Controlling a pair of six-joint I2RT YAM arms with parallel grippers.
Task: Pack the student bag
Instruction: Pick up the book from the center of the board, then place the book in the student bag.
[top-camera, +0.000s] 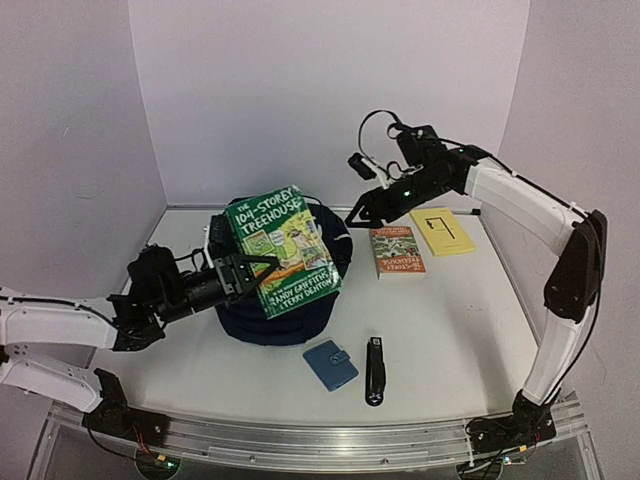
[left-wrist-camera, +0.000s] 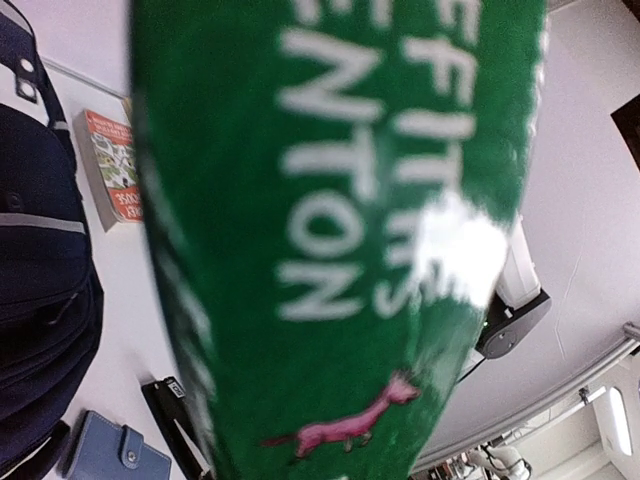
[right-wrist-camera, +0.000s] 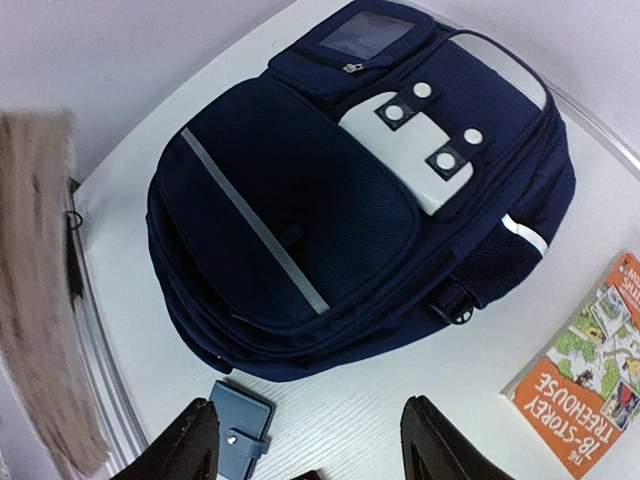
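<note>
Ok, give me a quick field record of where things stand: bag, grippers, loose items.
student bag: lying flat on the table, front up
left gripper: shut on green Treehouse book, held above the student bag, not inside it
right gripper: open, empty, raised
loose items: orange Treehouse book, yellow booklet, blue snap wallet, black stapler
</note>
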